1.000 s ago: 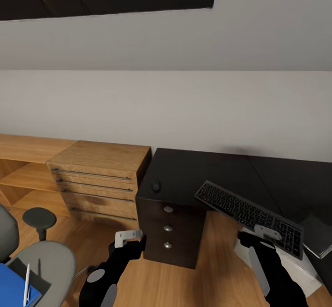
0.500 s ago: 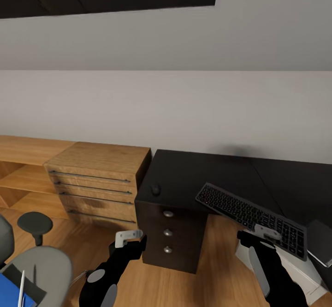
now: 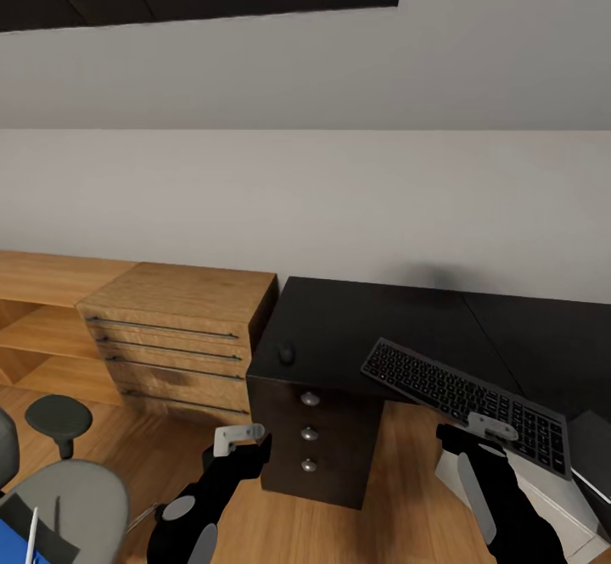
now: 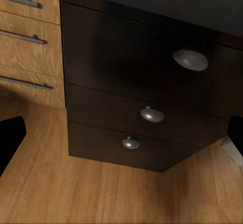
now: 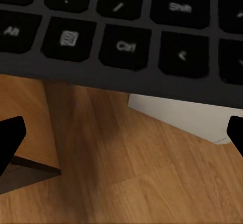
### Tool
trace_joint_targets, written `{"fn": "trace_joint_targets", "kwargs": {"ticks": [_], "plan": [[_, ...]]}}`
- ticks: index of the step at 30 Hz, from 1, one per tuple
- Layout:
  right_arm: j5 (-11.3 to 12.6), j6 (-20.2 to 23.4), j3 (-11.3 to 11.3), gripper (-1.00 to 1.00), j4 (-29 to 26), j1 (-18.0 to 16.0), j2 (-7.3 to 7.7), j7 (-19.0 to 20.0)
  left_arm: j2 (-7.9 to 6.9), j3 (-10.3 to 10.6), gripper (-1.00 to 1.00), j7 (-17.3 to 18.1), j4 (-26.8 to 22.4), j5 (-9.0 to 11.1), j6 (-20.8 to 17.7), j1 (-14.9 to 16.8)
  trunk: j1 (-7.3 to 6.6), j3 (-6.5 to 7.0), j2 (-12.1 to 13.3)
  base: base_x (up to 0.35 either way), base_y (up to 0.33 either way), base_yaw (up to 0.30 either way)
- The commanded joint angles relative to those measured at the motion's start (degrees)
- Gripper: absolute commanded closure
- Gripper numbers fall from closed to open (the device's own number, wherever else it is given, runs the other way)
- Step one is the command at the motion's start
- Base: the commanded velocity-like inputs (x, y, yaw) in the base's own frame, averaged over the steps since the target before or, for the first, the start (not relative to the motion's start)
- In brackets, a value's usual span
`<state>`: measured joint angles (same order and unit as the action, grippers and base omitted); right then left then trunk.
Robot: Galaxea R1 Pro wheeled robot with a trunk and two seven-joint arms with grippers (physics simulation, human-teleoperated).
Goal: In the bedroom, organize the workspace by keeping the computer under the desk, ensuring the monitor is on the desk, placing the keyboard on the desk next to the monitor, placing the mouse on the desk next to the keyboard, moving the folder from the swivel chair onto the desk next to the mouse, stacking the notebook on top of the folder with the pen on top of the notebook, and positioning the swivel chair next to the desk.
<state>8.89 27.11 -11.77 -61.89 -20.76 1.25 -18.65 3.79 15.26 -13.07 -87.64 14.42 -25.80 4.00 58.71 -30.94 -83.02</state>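
Note:
The black keyboard [image 3: 465, 394] lies slanted at the front of the black desk [image 3: 356, 318], its near edge jutting over the floor. My right gripper [image 3: 485, 432] is open just below that edge, with the keyboard [image 5: 126, 27] beyond the fingertips. The small dark mouse [image 3: 287, 352] sits on the desk's left corner. My left gripper [image 3: 246, 447] is open and faces the desk's dark drawers [image 4: 147, 113]. At the lower left stands the grey swivel chair [image 3: 72, 492], carrying the blue folder [image 3: 8, 545] and the whitish pen [image 3: 31, 534].
A light wooden drawer unit [image 3: 174, 335] and low shelves [image 3: 42, 326] stand left of the desk. A pale box [image 3: 543, 496] sits on the wood floor under the keyboard's right end. A dark flat slab with a pale edge [image 3: 590, 449] lies at the right border.
The whole picture has drifted, so the camera moved: the chair and wooden unit now sit lower and further left. Both grippers hold the same pose, and the keyboard stays on the desk.

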Motion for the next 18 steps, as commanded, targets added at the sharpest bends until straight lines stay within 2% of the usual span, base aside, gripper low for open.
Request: {"fn": "trace_joint_targets", "kwargs": {"ticks": [1, 8, 18], "plan": [[0.6, 0.2, 0.1, -1.0, -0.1, 0.0, 0.03, -0.4, -0.01, 0.1, -1.0, -0.5, -0.1, 0.6, -0.2, 0.0, 0.01, -0.06, 0.0, 0.103, 0.0, 0.0], [0.6, 0.1, 0.1, -1.0, -0.1, 0.0, -0.01, -0.4, -0.01, 0.1, -1.0, -0.5, 0.1, 0.6, -0.2, 0.0, 0.01, -0.06, 0.0, 0.14, 0.0, 0.0], [0.5, 0.1, 0.1, -1.0, -0.1, 0.0, -0.02, -0.4, -0.01, 0.1, -1.0, -0.5, 0.1, 0.6, -0.2, 0.0, 0.01, -0.06, 0.0, -0.016, 0.0, 0.0]]}}
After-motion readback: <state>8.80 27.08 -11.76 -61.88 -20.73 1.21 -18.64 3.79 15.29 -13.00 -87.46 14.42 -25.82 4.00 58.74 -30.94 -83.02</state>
